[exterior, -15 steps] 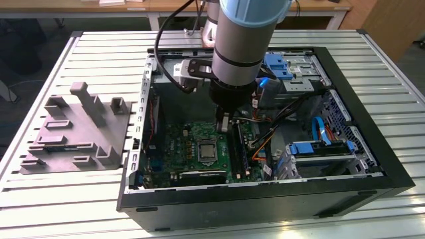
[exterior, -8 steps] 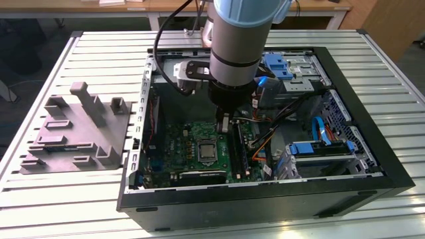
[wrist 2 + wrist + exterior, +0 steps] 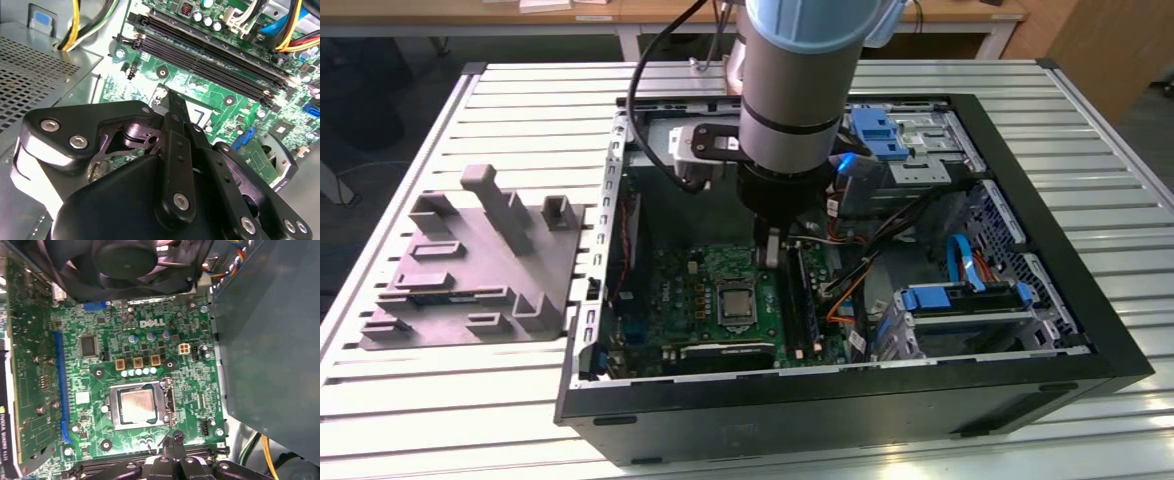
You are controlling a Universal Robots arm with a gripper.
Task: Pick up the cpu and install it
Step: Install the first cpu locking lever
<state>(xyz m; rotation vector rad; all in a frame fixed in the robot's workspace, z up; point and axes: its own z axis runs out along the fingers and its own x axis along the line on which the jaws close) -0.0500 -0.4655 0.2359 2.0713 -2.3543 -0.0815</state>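
A: Where's the cpu [image 3: 137,406]?

B: Seated in the socket frame [image 3: 167,402] on the motherboard [image 3: 195,380], nothing touching it.

A: And the tool [image 3: 176,437]?

B: Fingers pressed together, empty, just beside the socket. I'd lift straight, clear of the memory slots [image 3: 215,55].

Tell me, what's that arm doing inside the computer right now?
Gripper over the motherboard, fingers shut, nothing held. Cpu sits in its socket. Nothing in the way.

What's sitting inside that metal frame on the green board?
A square silvery chip, the cpu, lies flat inside the frame on the board. Whatever lies beneath the chip is covered.
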